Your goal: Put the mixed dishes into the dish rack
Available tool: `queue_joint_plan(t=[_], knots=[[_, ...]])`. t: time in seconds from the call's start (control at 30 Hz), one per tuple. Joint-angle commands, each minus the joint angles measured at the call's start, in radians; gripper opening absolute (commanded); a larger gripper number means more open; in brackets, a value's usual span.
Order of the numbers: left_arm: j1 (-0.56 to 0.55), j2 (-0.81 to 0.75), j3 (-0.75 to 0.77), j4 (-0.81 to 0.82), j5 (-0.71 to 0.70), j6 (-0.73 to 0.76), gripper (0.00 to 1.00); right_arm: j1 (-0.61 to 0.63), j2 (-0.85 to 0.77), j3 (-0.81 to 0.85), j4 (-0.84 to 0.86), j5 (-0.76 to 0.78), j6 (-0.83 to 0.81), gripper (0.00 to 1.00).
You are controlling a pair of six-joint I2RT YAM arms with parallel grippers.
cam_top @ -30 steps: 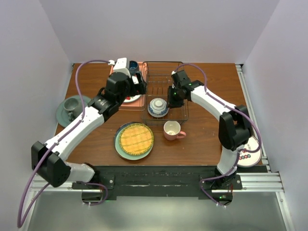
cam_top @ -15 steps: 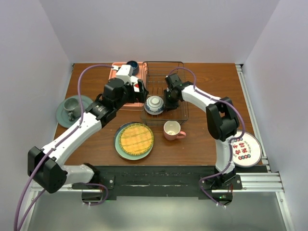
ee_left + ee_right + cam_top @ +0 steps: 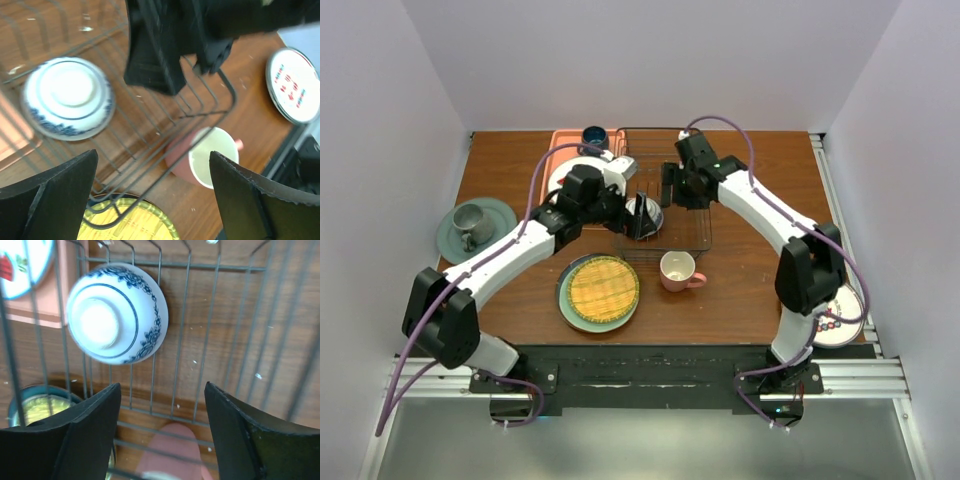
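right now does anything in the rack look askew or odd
The small blue-and-white bowl lies bottom-up in the dish rack, foot ring showing, and from above it seems to lean on its side rather than sit flat. Nothing looks spilled or broken.

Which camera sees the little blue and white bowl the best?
The right wrist camera: the bowl shows whole, its foot towards the lens, inside the dish rack. The left wrist camera shows it whole too, but blurrier. From above, the left arm hides part of it.
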Motion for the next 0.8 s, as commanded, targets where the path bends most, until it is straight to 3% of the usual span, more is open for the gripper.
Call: queue_joint_plan(t=[0.0,0.17,0.33,0.6,0.77], knots=[[-0.040,0.040,0.007,0.038,0.142,0.061,0.98,-0.016,-0.110,0.050,-0.075,0.105,0.032,0.72],[-0.141,0.150,0.097,-0.084,0.065,0.081,0.92,-0.114,-0.212,0.044,-0.117,0.113,0.061,0.72],[-0.169,0.167,0.119,-0.126,0.049,0.063,0.87,-0.203,-0.303,-0.010,-0.102,0.101,0.061,0.73],[-0.206,0.200,0.151,-0.220,0.033,-0.001,0.80,-0.218,-0.358,-0.061,-0.112,0.119,0.058,0.73],[-0.226,0.151,0.145,-0.247,-0.079,-0.026,0.77,-0.223,-0.381,-0.093,-0.109,0.115,0.058,0.73]])
